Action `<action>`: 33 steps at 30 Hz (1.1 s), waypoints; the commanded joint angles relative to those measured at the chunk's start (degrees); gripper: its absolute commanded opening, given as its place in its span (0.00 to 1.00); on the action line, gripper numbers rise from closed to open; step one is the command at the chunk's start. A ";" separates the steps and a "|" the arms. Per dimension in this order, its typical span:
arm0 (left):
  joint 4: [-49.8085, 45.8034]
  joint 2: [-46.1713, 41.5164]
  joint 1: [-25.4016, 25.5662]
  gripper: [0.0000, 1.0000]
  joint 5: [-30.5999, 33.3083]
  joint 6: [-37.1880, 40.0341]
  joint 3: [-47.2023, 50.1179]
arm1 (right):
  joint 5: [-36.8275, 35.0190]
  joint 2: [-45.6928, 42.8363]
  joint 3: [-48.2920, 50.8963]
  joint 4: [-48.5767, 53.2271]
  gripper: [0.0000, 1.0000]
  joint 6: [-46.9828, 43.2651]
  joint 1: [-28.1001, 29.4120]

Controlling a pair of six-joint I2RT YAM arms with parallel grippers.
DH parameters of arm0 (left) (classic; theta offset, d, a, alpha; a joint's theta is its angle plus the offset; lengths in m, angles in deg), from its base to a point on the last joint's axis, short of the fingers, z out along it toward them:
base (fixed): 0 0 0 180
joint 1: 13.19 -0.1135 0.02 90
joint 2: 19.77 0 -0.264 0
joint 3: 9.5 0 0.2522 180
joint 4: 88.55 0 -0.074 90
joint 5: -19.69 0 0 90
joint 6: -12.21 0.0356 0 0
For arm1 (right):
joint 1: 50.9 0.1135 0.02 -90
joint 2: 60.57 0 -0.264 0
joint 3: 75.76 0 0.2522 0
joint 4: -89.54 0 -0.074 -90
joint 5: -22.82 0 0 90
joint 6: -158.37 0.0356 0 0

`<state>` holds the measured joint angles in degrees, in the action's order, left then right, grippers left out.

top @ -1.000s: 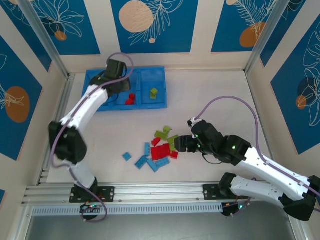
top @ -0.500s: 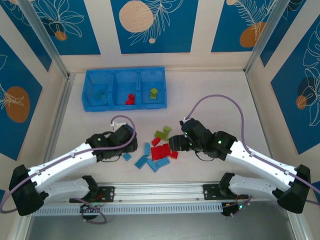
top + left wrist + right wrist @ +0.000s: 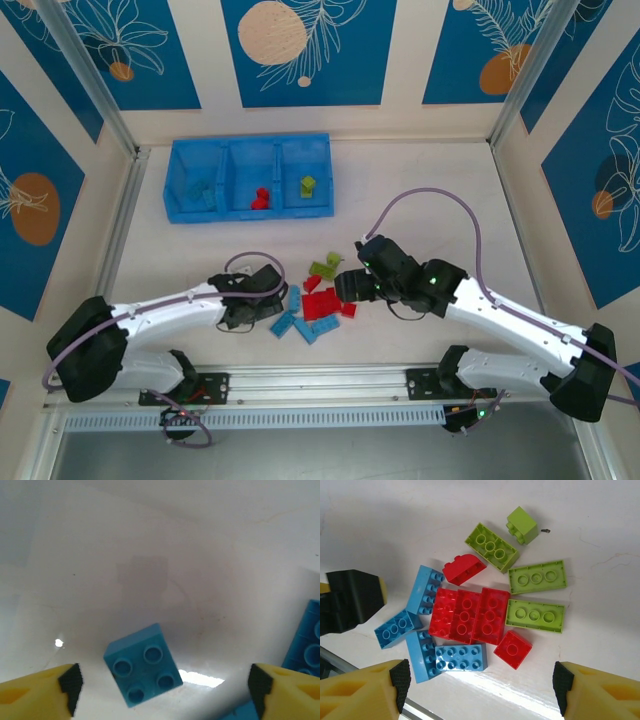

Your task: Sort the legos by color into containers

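The left pincer [image 3: 165,682] hangs with its yellow, black-tipped fingers [image 3: 70,680] wide apart. A small blue brick [image 3: 142,671] with four studs lies between them on the white counter [image 3: 200,555], nearer the finger at 9 o'clock. The step in hand looks like lifting this brick for the blue compartment.

The brick sits skewed to the line of the fingers. A clean grip calls for turning the wrist until the pads face two flat sides, then a straight drop and a gentle close. Closing on its corners would likely spin it or squirt it away on the glossy top. A longer blue brick [image 3: 305,640] at 3 o'clock lies close to the other finger and is best kept outside the grip.

The right pincer [image 3: 480,682] is also spread open and holds nothing. It hovers over the pile, with three red bricks side by side in the middle, green bricks [image 3: 535,615] from 1 to 3 o'clock and blue bricks [image 3: 425,589] around 9 o'clock.

From above, the tray [image 3: 250,143] lies well apart from the pile [image 3: 320,295], at 11 o'clock. It has a blue piece [image 3: 200,190] in its left compartment, red pieces [image 3: 260,198] in the middle and a green piece [image 3: 308,185] in the right.

The counter is white and shiny, with glare patches and faint scuffs. Cream walls [image 3: 200,120] with blue leaf-print panels close it in, and a metal rail [image 3: 320,385] runs along the near edge.
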<state>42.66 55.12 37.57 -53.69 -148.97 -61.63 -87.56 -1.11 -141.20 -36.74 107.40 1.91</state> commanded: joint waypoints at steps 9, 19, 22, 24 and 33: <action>4.23 2.52 -2.25 0.50 -3.77 -1.89 4.86 | 0.97 -0.20 -1.38 0.64 0.78 0.88 -0.11; 2.90 -10.12 -8.38 0.32 -0.63 8.01 1.65 | 0.97 2.06 -5.02 1.67 0.78 0.36 1.85; 3.66 -12.47 -16.51 0.31 0.54 16.31 -4.13 | 1.13 2.34 -5.09 1.08 0.78 0.49 2.10; 5.24 -11.01 -22.78 0.31 0.54 20.81 -8.84 | 1.27 2.62 -5.35 1.23 0.78 0.63 2.27; 13.00 16.06 -42.49 0.33 -11.79 24.52 -33.89 | -1.43 1.02 -7.29 5.08 0.78 1.70 5.31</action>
<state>54.20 64.65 -2.60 -62.19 -127.22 -90.48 -87.30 1.12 -146.62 -33.96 107.79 6.33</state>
